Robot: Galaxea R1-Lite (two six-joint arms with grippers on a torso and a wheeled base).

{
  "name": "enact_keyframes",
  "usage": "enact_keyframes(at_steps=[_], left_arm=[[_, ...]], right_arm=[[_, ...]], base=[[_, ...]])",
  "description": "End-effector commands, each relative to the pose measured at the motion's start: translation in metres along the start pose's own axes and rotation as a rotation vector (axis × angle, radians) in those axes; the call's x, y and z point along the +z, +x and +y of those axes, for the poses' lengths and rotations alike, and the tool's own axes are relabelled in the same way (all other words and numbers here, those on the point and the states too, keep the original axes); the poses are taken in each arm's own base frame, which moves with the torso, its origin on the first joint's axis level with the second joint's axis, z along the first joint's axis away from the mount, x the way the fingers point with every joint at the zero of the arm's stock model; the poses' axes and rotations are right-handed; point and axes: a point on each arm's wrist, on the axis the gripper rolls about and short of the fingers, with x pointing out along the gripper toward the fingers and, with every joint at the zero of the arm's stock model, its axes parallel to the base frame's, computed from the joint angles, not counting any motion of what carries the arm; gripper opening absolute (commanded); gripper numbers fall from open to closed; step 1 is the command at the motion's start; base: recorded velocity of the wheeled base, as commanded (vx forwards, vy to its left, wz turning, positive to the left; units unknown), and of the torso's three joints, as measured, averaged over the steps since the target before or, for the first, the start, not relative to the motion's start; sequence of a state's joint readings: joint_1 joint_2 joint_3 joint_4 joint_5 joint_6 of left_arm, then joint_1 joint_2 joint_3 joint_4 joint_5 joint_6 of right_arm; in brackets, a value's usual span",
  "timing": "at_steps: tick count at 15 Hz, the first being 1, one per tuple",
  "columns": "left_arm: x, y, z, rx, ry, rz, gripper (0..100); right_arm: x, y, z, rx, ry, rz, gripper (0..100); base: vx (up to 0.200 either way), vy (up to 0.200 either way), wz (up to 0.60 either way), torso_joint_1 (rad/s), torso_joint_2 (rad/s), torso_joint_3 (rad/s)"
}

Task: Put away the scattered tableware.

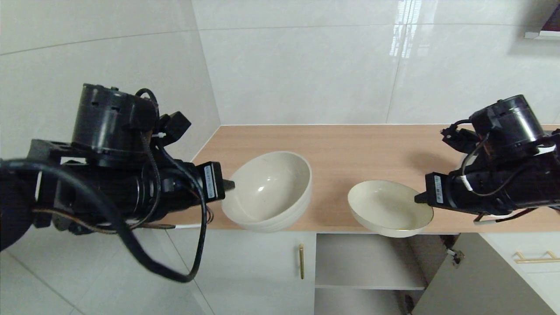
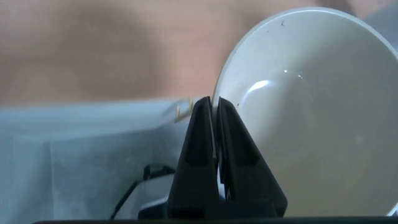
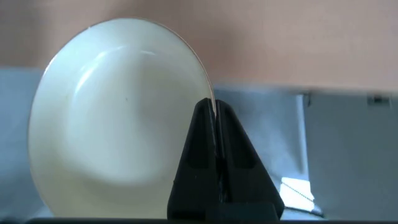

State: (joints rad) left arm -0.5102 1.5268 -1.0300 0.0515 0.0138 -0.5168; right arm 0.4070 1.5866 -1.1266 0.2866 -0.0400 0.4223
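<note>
Two dishes hang over the counter (image 1: 350,144) edge, each pinched at its rim: the deep bowl (image 1: 269,190) by our left gripper (image 1: 230,185), the shallow plate (image 1: 387,208) by our right gripper (image 1: 418,199).

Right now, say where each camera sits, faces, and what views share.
Head view: on the head, forward and down at the wooden counter; both arms show.
Left wrist view: on that wrist, along the left fingers clamping the deep bowl.
Right wrist view: on that wrist, along the right fingers clamping the shallow dish.
Shared: head view shows both vessels.
</note>
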Motion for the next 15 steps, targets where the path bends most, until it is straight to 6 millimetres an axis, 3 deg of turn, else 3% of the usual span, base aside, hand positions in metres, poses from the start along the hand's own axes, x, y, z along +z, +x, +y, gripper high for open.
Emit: enact_keyframes(at_steps=[1,3,6,11,15], left_arm=[[-0.018,-0.023,0.01,0.004,-0.004,0.008,0],[-0.029,-0.032,0.015,0.0,-0.003,0.015,0],[-0.034,-0.021,0.014,0.01,0.002,0.052,0],[-0.036,-0.015,0.014,0.014,0.008,0.072,0],[-0.04,-0.014,0.011,0.007,0.019,0.085,0]], right_arm=[[-0.01,-0.029,-0.005,0.025,0.019,-0.034,0],[-0.027,-0.033,-0.01,0.042,0.016,0.004,0],[-0.038,-0.029,-0.013,0.045,0.011,0.051,0],[-0.039,-0.02,-0.013,0.048,0.008,0.044,0],[-0.041,-0.009,-0.013,0.033,0.005,0.073,0]], base=[[0.0,0.0,0.0,0.0,0.0,0.0],[0.0,0.0,0.0,0.0,0.0,0.0],[-0.133,0.0,0.0,0.002,0.0,0.003],[-0.2,0.0,0.0,0.001,0.0,0.001],[0.0,0.0,0.0,0.0,0.0,0.0]])
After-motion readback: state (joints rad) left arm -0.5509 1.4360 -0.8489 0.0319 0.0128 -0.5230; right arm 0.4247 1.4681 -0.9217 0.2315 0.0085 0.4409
